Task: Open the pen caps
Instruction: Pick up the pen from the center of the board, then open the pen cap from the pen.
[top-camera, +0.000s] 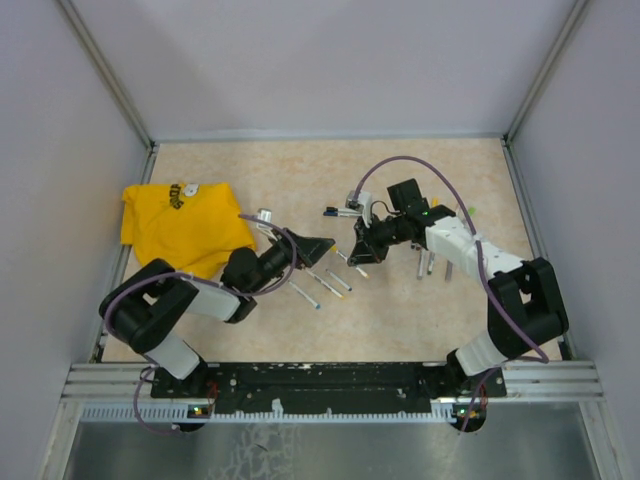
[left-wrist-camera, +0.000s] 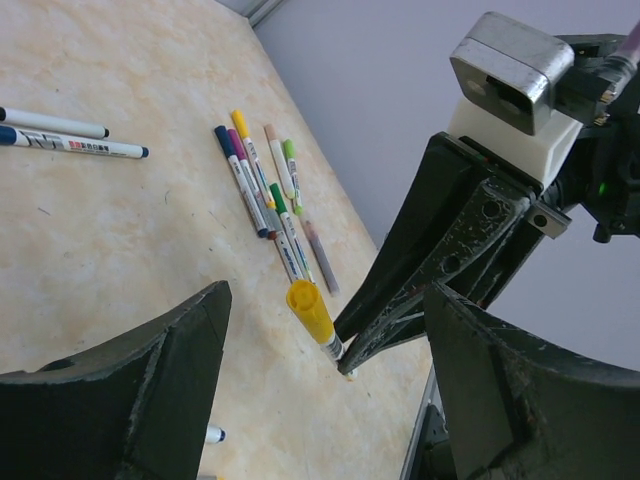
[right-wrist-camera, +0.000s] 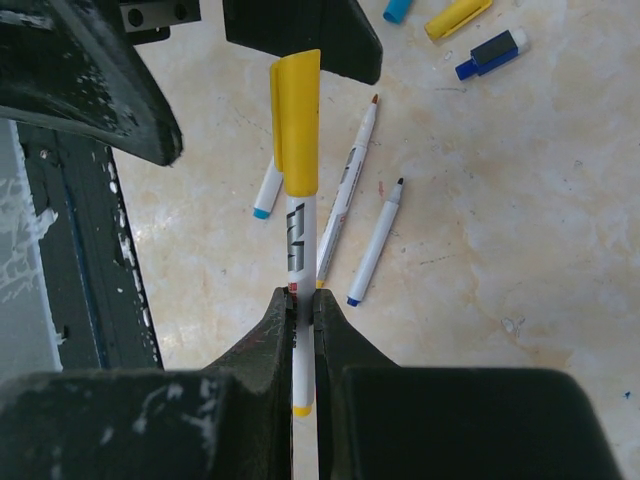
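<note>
My right gripper (right-wrist-camera: 303, 297) is shut on the white barrel of a pen (right-wrist-camera: 301, 240) and holds it above the table. Its yellow pen cap (right-wrist-camera: 296, 120) is on and points at my left gripper (left-wrist-camera: 328, 302). That gripper is open, with a black finger (left-wrist-camera: 150, 390) on each side of the yellow cap (left-wrist-camera: 310, 312) and a gap on both sides. Loose caps lie on the table: a yellow one (right-wrist-camera: 457, 17), a blue one (right-wrist-camera: 397, 8) and a dark blue one (right-wrist-camera: 490, 52). In the top view the two grippers, left (top-camera: 318, 246) and right (top-camera: 358, 256), meet mid-table.
Several capped pens (left-wrist-camera: 265, 190) lie in a row beyond the grippers. Uncapped pens (right-wrist-camera: 345, 200) lie on the table below the held pen, and two capped ones lie further off. A yellow cloth (top-camera: 180, 228) lies at the left. Grey walls enclose the table.
</note>
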